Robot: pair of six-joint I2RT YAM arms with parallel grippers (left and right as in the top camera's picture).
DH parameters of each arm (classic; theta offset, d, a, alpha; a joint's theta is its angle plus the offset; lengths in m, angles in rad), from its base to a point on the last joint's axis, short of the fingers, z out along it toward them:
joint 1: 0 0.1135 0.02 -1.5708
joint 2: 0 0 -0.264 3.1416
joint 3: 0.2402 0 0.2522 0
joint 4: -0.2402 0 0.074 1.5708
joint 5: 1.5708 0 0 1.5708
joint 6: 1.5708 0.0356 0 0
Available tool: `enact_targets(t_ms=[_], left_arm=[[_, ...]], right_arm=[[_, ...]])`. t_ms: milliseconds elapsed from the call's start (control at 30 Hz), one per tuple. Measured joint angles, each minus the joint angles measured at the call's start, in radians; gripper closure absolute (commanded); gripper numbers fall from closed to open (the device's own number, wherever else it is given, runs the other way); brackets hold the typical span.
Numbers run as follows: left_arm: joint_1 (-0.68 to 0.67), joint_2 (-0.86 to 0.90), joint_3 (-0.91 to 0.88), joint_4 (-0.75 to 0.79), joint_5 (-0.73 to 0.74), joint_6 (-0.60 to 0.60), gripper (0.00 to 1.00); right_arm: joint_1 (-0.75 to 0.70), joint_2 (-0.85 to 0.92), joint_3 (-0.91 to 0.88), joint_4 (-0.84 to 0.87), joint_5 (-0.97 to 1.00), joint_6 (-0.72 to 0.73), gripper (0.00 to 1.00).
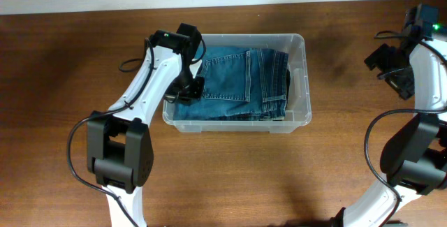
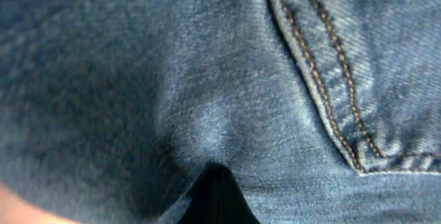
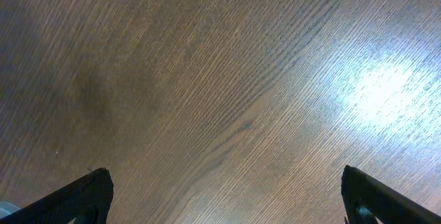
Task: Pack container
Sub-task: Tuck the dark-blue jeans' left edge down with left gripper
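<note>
Wood table (image 1: 70, 80): clear container (image 1: 302, 45) w/ folded jeans (image 1: 237, 80) inside. L gripper (image 1: 190, 91) down on jeans, grip can't tell. R gripper (image 3: 226, 176) spread wide, over bare wood.

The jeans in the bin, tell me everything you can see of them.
The folded blue denim jeans lie inside the clear plastic rectangular container, filling most of its floor. A back pocket with tan double stitching faces up, and layered fold edges run along the right side. The left arm's fingers press into the cloth at its left end.
</note>
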Motion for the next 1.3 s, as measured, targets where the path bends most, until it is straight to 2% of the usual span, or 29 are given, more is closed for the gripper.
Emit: enact_targets(t_ms=[233, 400, 567, 867, 1300], left_arm=[[0.0, -0.002, 0.005, 0.011, 0.0, 0.0, 0.99], [0.0, -0.002, 0.127, 0.025, -0.009, 0.0, 0.99], [0.0, -0.012, 0.216, 0.034, -0.091, -0.017, 0.99], [0.008, -0.007, 0.187, 0.049, -0.161, -0.08, 0.99], [0.006, 0.088, 0.181, 0.166, -0.151, -0.094, 0.99]], right_arm=[[0.0, 0.0, 0.0, 0.0, 0.0, 0.001, 0.02], [0.0, 0.0, 0.0, 0.0, 0.0, 0.0, 0.02], [0.0, 0.0, 0.0, 0.0, 0.0, 0.001, 0.02], [0.0, 0.0, 0.0, 0.0, 0.0, 0.0, 0.02], [0.0, 0.0, 0.0, 0.0, 0.0, 0.0, 0.02]])
